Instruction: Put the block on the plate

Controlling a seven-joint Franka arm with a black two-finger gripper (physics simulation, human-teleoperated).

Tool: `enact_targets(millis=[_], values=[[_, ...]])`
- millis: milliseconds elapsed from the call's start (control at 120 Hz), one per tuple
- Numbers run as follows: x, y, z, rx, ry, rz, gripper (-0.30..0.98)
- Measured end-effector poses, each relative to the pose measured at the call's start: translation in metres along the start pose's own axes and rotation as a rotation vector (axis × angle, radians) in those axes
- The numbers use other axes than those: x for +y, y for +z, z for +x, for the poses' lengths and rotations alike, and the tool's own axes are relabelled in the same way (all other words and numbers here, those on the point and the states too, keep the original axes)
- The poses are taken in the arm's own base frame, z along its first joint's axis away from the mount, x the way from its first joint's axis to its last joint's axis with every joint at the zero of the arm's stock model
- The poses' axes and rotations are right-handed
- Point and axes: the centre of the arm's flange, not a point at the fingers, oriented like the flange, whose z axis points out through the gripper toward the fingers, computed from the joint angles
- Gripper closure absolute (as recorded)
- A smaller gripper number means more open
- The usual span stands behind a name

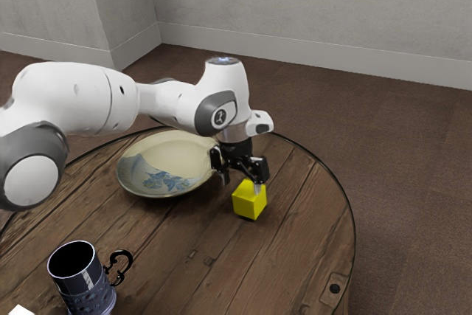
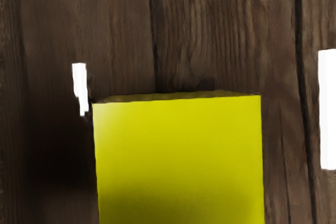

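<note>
My gripper [image 1: 242, 181] is open low over the table, its two fingers spread apart. The yellow block [image 1: 249, 201] rests on the wood right below it, and one fingertip overlaps the block's top edge in the exterior view. From the wrist, the block [image 2: 179, 161] looms large at the lower edge, directly under the hand; whether a finger touches it I cannot tell. The cream plate [image 1: 171, 155] with blue flowers lies beside the gripper, toward the exterior view's left, and the hand hides a bit of its rim.
A dark metallic mug [image 1: 87, 290] with a curled handle stands near the exterior view's lower left. A white object [image 1: 21, 310] peeks in at the bottom corner. The round wooden table [image 1: 299, 219] ends in a dark rim toward the exterior view's right.
</note>
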Motion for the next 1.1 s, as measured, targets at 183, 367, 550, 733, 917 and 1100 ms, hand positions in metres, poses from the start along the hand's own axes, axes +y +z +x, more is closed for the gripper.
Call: enact_targets(millis=[183, 367, 550, 733, 917, 1100], values=[[0.001, 0.014, 0.02, 0.046, 0.013, 0.005, 0.0], [-0.007, 0.021, 0.023, 0.055, 0.006, 0.015, 0.0], [-0.005, 0.035, 0.014, 0.03, -0.002, 0.01, 0.0], [-0.005, 0.051, 0.009, 0.009, -0.015, 0.009, 0.0], [-0.003, 0.048, 0.01, 0.02, -0.008, 0.014, 0.2], [-0.002, 0.039, 0.01, 0.034, -0.008, 0.017, 0.33]])
